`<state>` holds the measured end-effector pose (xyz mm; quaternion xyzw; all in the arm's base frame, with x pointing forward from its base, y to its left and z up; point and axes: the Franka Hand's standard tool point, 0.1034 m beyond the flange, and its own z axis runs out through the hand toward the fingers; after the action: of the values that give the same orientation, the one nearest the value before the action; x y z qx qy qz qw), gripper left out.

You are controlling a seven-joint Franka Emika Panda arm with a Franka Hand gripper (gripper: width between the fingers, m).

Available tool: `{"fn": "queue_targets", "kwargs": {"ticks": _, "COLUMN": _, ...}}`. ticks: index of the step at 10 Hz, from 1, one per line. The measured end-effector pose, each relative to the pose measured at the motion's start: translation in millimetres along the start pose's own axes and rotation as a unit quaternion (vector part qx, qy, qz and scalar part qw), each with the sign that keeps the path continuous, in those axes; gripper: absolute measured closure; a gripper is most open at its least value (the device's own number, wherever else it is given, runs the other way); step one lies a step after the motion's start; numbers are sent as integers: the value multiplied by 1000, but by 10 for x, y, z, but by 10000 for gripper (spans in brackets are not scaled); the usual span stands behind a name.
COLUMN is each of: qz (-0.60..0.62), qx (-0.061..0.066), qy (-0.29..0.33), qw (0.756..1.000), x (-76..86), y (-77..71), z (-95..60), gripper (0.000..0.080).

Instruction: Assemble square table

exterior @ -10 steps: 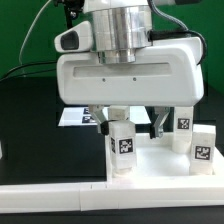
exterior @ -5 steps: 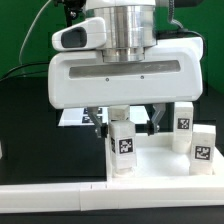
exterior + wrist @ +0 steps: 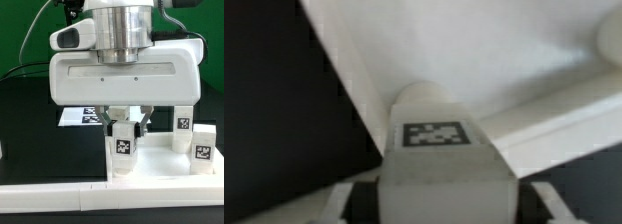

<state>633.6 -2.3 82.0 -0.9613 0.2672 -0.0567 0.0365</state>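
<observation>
One white blocky leg [image 3: 123,147] with a black-and-white tag stands upright on the near left corner of the white square plate [image 3: 160,163]. My gripper [image 3: 127,128] has come straight down over it, and its two fingers press against the leg's upper sides. In the wrist view the same leg [image 3: 438,140] fills the space between the fingers [image 3: 363,198], and the gripper [image 3: 441,205] is shut on it. The plate [image 3: 491,70] lies beneath, against the black table. Two more tagged legs [image 3: 184,128] [image 3: 201,148] stand on the plate at the exterior view's right.
A long white border rail [image 3: 60,195] runs along the front of the table. The marker board [image 3: 73,117] lies on the black tabletop [image 3: 35,130] behind the plate, partly hidden by the gripper body. A green wall stands behind.
The fingers have moved in from wide apart and closed against the leg. The hand stays over the same spot, and the leg has turned a little in place.
</observation>
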Motion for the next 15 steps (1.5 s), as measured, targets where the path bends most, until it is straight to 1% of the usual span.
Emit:
{"fn": "queue_targets", "kwargs": {"ticks": 1, "qz": 101, "qx": 0, "qy": 2, "qw": 995, "x": 9, "y": 2, "z": 6, "gripper": 514}}
{"fn": "queue_targets", "kwargs": {"ticks": 2, "qz": 207, "qx": -2, "qy": 4, "qw": 978, "x": 11, "y": 4, "z": 6, "gripper": 514}}
{"fn": "queue_targets", "kwargs": {"ticks": 3, "qz": 289, "qx": -2, "qy": 7, "qw": 957, "x": 5, "y": 4, "z": 7, "gripper": 514}}
{"fn": "queue_targets", "kwargs": {"ticks": 4, "qz": 372, "qx": 5, "qy": 3, "qw": 928, "x": 5, "y": 17, "z": 5, "gripper": 514}}
{"fn": "queue_targets", "kwargs": {"ticks": 5, "qz": 400, "qx": 10, "qy": -3, "qw": 916, "x": 5, "y": 27, "z": 6, "gripper": 514}}
{"fn": "queue_targets", "kwargs": {"ticks": 6, "qz": 417, "qx": 10, "qy": -3, "qw": 909, "x": 3, "y": 29, "z": 9, "gripper": 514}}
{"fn": "queue_targets", "kwargs": {"ticks": 7, "qz": 394, "qx": 9, "qy": -3, "qw": 919, "x": 3, "y": 30, "z": 10, "gripper": 514}}
{"fn": "queue_targets", "kwargs": {"ticks": 8, "qz": 388, "qx": 10, "qy": -3, "qw": 922, "x": 0, "y": 25, "z": 11, "gripper": 331}}
{"fn": "queue_targets", "kwargs": {"ticks": 9, "qz": 321, "qx": 11, "qy": -2, "qw": 947, "x": -2, "y": 9, "z": 1, "gripper": 214}}
{"fn": "queue_targets", "kwargs": {"ticks": 10, "qz": 207, "qx": 11, "qy": -5, "qw": 978, "x": -36, "y": -31, "z": -3, "gripper": 214}}
{"fn": "queue_targets", "kwargs": {"ticks": 11, "qz": 122, "qx": 10, "qy": -17, "qw": 992, "x": -88, "y": -42, "z": 9, "gripper": 163}}
{"fn": "queue_targets", "kwargs": {"ticks": 12, "qz": 122, "qx": 10, "qy": -14, "qw": 992, "x": -70, "y": -25, "z": 11, "gripper": 154}}
{"fn": "queue_targets", "kwargs": {"ticks": 15, "qz": 14, "qx": 10, "qy": -13, "qw": 1000, "x": -67, "y": -14, "z": 15, "gripper": 151}}
